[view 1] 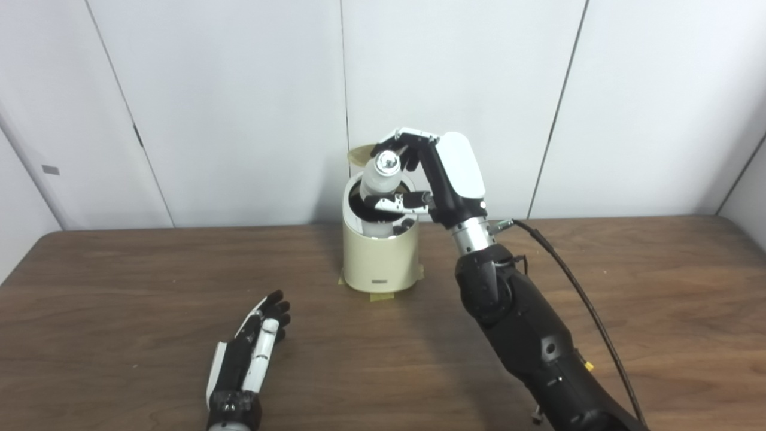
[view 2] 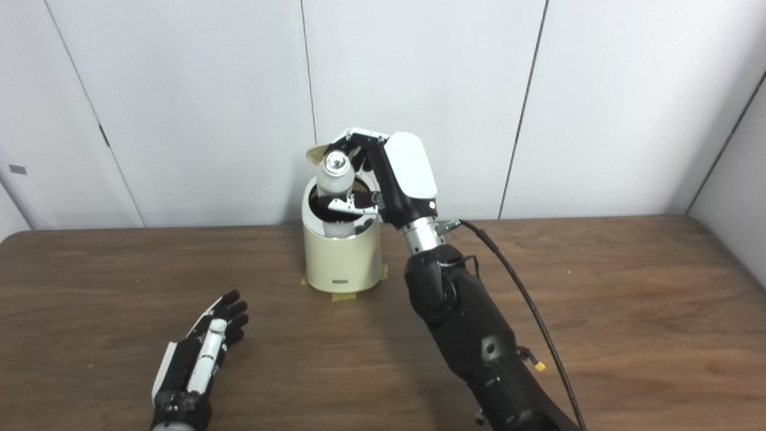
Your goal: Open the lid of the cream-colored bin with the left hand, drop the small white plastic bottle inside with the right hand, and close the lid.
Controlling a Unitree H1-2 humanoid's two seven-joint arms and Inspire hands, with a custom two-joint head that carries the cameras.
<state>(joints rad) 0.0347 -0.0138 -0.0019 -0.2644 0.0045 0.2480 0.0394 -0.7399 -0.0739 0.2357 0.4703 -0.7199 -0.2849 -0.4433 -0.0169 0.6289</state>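
White bottle (view 1: 380, 179) gripped in right hand (view 1: 440, 179) above bin (view 1: 380, 254)

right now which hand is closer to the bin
Right. The right hand is over the open top of the bin, holding the bottle at its mouth. The left hand lies on the table, well in front and left of it.

A brown wooden table (view 1: 119, 281) fills the bottom of the room. Behind it stands a white wall (view 1: 239, 90) made of big flat panels with thin dark lines between them. Soft light makes gray shadows on the table.
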